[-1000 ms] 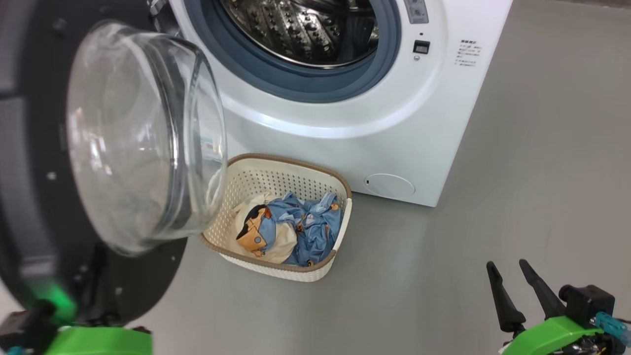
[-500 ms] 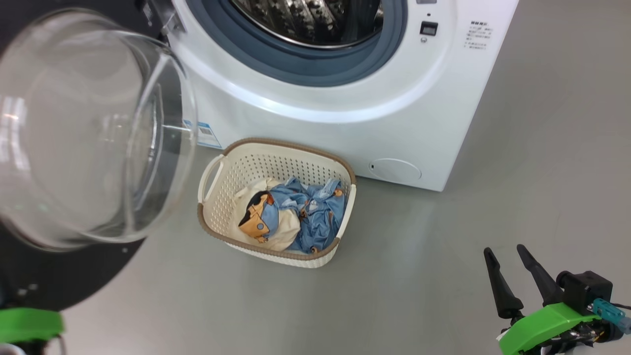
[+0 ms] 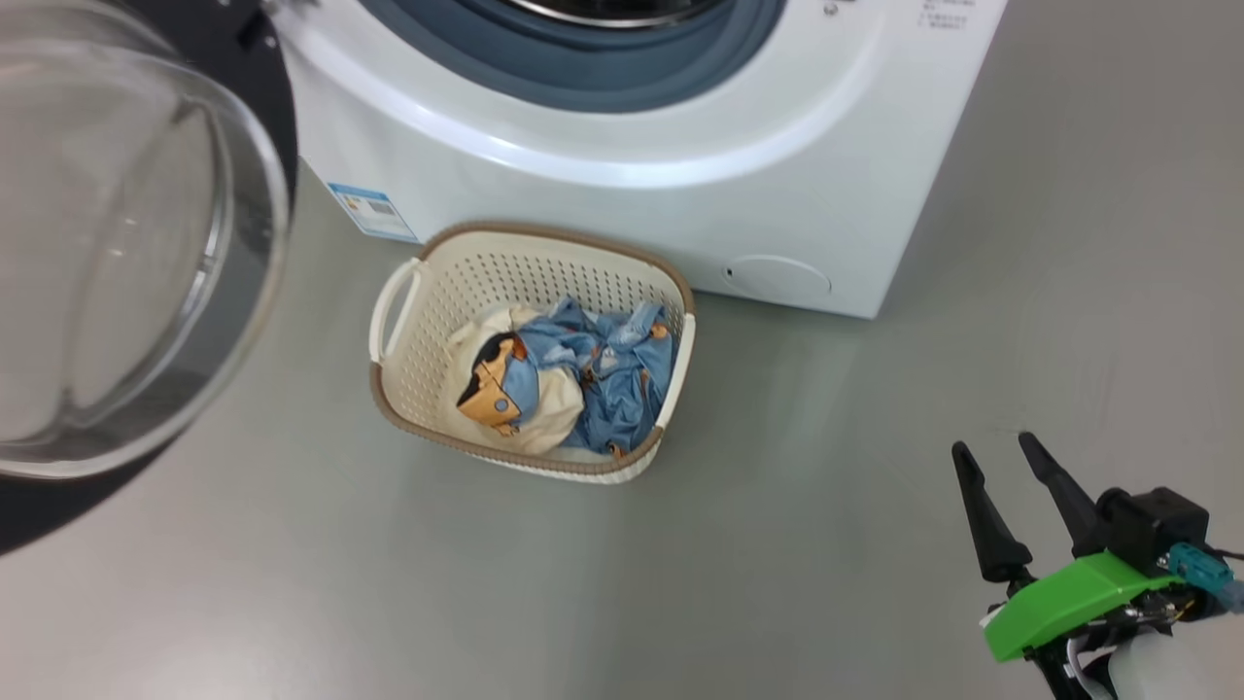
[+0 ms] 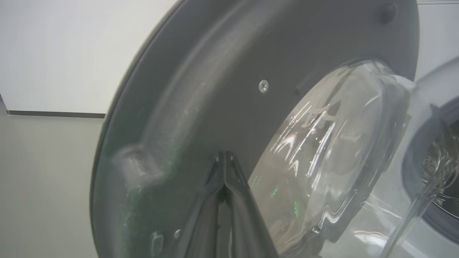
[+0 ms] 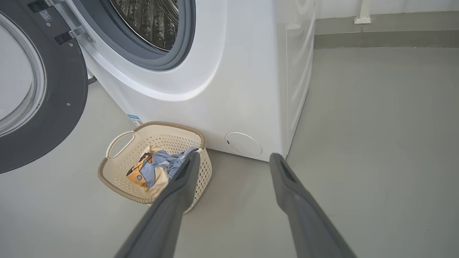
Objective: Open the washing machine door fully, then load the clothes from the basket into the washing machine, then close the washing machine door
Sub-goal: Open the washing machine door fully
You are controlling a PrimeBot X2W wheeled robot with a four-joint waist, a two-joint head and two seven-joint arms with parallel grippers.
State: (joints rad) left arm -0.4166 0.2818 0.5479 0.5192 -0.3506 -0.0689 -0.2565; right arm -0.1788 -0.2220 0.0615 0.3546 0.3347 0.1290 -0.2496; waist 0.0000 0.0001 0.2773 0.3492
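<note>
The big white front-loading washing machine (image 3: 603, 214) carries a small blue label (image 3: 374, 211) at its lower front corner. The print on the label is too small to read, and so are the few dark lines of writing at the machine's upper right. A round white service flap (image 3: 777, 277) sits low on the front.

The large round black door with the bulging clear glass porthole (image 3: 117, 253) stands swung out at the left, well clear of the grey seal. The small cream perforated plastic basket with a brown woven-look rim (image 3: 505, 282) sits on the grey floor (image 3: 777, 583) just in front of the machine. The light blue bear-print and cream clothes (image 3: 583, 379) are bunched inside it.

The left hand (image 4: 224, 157) is closed, its tips pressed together with nothing between them, close against the door's dark inner ring beside the glass. The right hand (image 3: 993, 443) hangs low at the right, well apart from the basket, its fingers spread and empty.

Compared with a second ago, the head view has tilted down and the drum is cut off at the top. The door glass no longer overlaps the basket, so the basket's left handle and the blue label now show. The right hand's spread is unchanged.
</note>
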